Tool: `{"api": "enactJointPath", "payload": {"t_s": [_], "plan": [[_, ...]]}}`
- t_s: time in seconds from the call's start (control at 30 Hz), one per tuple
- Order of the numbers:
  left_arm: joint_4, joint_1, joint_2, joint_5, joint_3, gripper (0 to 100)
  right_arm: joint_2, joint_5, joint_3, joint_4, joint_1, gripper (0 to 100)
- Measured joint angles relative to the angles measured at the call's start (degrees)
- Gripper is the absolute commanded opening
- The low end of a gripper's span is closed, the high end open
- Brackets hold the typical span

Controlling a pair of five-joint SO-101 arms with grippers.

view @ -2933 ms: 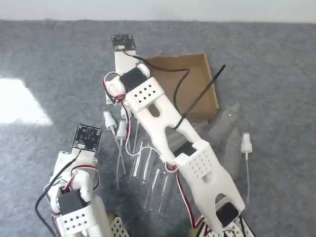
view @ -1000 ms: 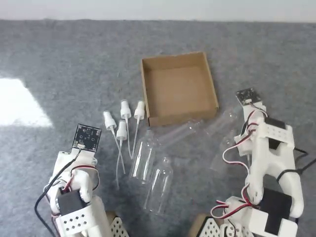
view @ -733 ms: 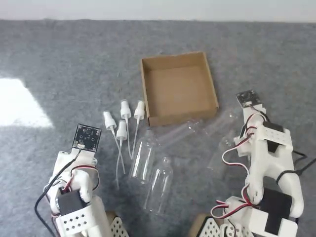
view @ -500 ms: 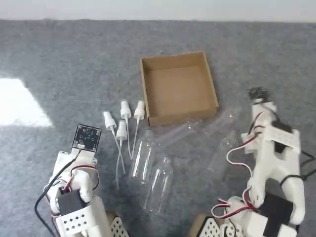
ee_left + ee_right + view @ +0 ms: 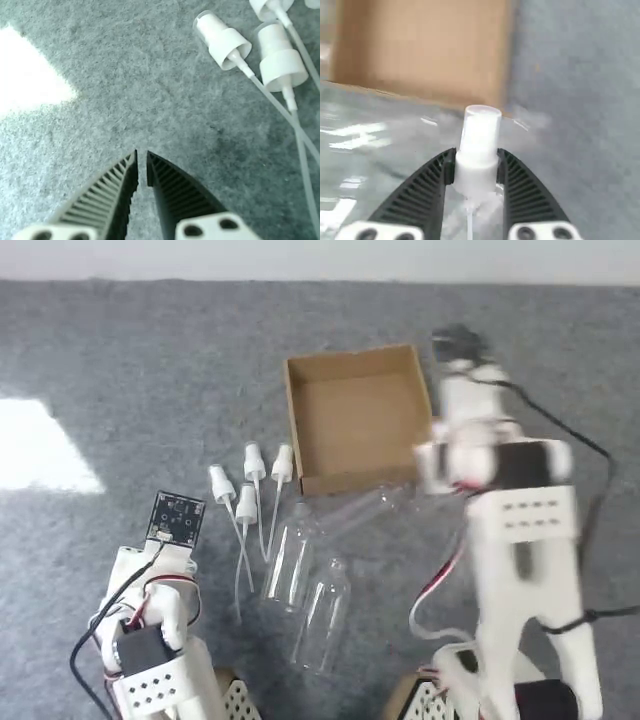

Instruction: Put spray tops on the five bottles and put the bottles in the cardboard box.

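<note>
While the left jaws are seen nearly together, a white cylindrical spray top is clamped by the right jaws.

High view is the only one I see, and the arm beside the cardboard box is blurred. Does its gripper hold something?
Observer: Yes. That is the right arm, and the right gripper is shut on a spray top, gripped at its collar.
Operator: Does the left gripper hold anything too?
Observer: No. The left gripper is shut on nothing, just above the carpet.
</note>
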State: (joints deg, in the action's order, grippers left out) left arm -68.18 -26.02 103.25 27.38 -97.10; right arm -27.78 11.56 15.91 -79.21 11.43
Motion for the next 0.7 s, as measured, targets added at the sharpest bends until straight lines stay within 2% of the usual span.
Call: {"api": "enactJointPath", "payload": {"t_s": [0.13, 0.23, 0.47, 0.7], "plan": [[0.0, 0.0, 0.0, 0.0, 0.0, 3, 1.3, -8.9, -6.7, -0.2, 15.9, 4.8], [0.0, 0.0, 0.0, 0.0, 0.0, 3, 7.7, -14.7, -13.7, -0.2, 22.3, 5.0], [0.0, 0.0, 0.0, 0.0, 0.0, 3, 31.8, -27.0, -30.8, 3.3, 24.9, 5.3], [0.0, 0.0, 0.0, 0.0, 0.0, 3, 50.8, -31.5, -43.9, 4.8, 30.6, 5.3]]}}
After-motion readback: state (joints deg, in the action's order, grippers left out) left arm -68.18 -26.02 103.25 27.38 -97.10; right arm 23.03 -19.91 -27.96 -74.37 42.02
